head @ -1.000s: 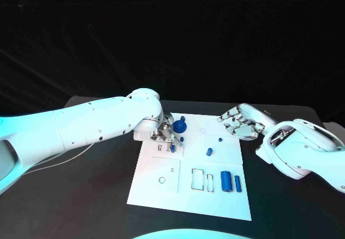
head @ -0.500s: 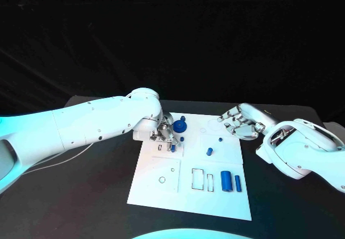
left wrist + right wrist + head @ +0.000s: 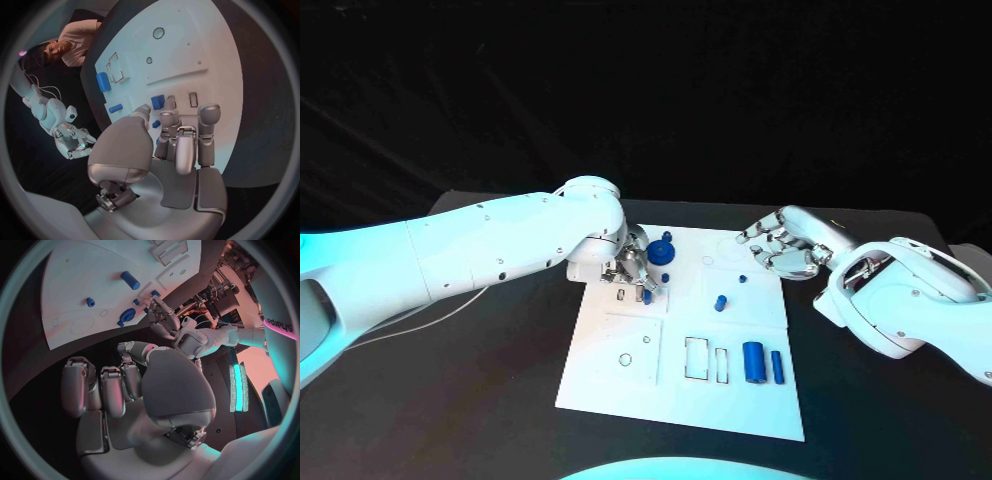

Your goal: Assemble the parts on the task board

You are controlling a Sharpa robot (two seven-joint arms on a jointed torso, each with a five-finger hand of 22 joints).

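Left hand reaches down over the white rectangular task board's far-left corner, fingertips at a small blue block part; whether it is gripped I cannot tell. Right hand hovers at the board's far-right edge, fingers loosely curled, holding nothing.

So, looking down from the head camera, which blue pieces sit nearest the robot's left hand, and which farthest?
From the left hand:
1. Round blue gear-like part, beside the fingers, at the board's far end.
2. Small upright blue peg, mid-board.
3. Large blue cylinder, lying at the board's near right.
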